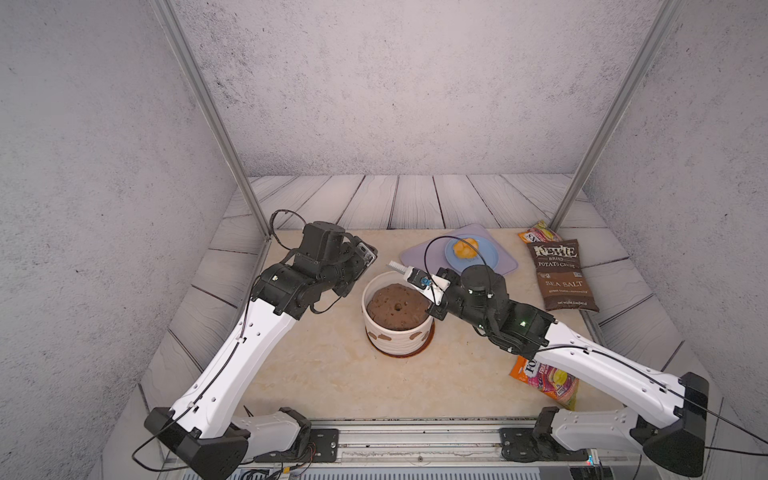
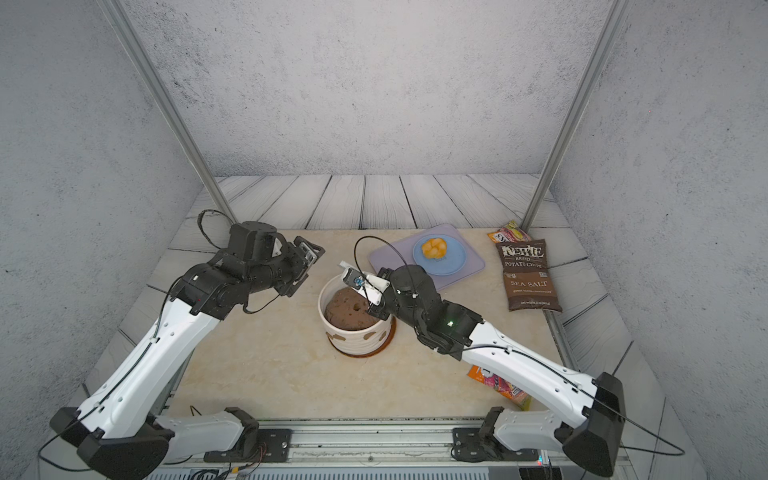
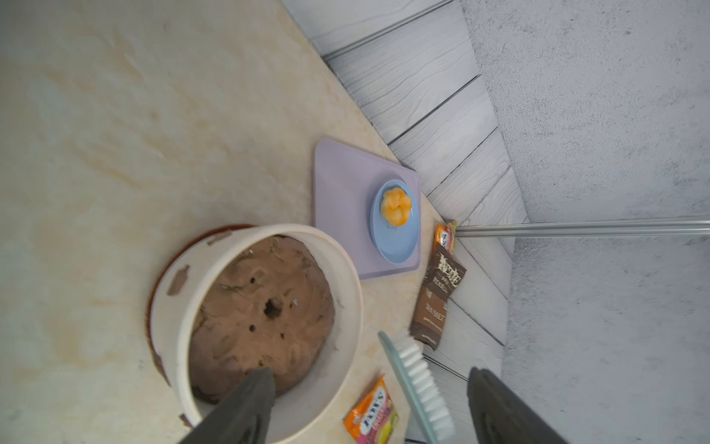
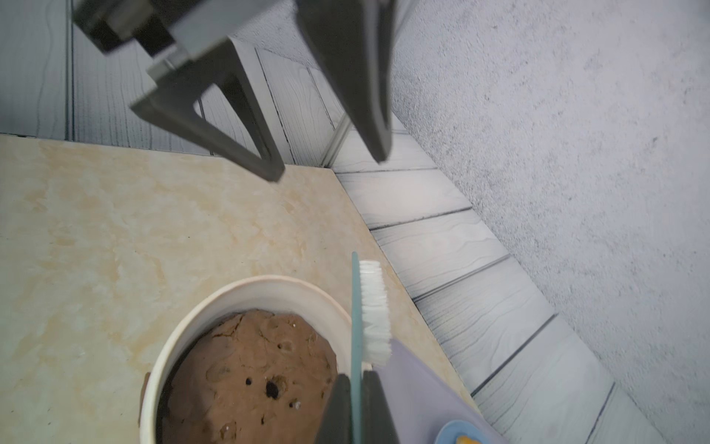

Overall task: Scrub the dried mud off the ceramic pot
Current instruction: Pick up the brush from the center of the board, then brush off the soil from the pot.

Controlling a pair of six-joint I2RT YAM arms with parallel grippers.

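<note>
The ceramic pot (image 1: 395,344) (image 2: 353,341) is cream-white and stands on a brown saucer mid-table, holding a domed soil mound (image 1: 398,308). Brown dried mud patches (image 1: 384,337) (image 3: 178,280) stick to its outer wall. My right gripper (image 4: 356,378) (image 1: 419,281) is shut on the teal handle of a white-bristled brush (image 4: 374,307) (image 1: 398,266), which it holds above the pot's far rim. My left gripper (image 3: 370,376) (image 1: 371,254) hangs open and empty just left of the brush tip. The brush (image 3: 418,380) shows between its spread fingers without touching them.
A blue plate (image 1: 484,259) with an orange bun sits on a lilac mat (image 1: 415,251) behind the pot. A Kettle chips bag (image 1: 563,276) and a small packet (image 1: 540,232) lie at the right. An orange snack packet (image 1: 540,378) lies under my right arm. Metal posts (image 1: 232,153) flank the back.
</note>
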